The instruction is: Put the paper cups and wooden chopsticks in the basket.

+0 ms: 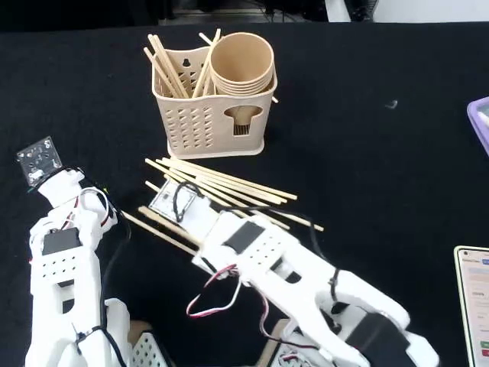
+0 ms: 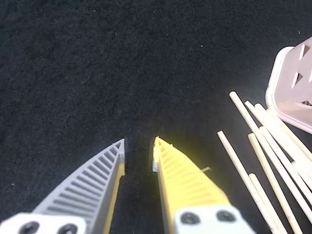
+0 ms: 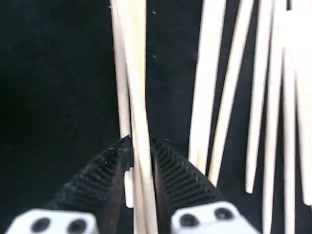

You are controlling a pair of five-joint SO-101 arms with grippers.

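A beige slotted basket (image 1: pixel 200 122) stands at the back of the black table. It holds stacked paper cups (image 1: pixel 242 63) and several wooden chopsticks (image 1: pixel 170 70). More chopsticks (image 1: pixel 229 188) lie loose in front of it. My right gripper (image 3: pixel 141 146) is down on this pile, its black fingers shut on two chopsticks (image 3: pixel 136 92). The right arm (image 1: pixel 252 248) covers part of the pile. My left gripper (image 2: pixel 139 144) hangs low over bare cloth, slightly open and holding nothing. The pile's ends (image 2: pixel 253 161) and a basket corner (image 2: pixel 292 83) lie beside it. The left arm (image 1: pixel 65 252) is at the near left.
A purple object (image 1: pixel 481 122) sits at the table's right edge. A flat device with a screen (image 1: pixel 474 306) lies at the near right. Bare black cloth stretches to the right of the basket and around the left arm.
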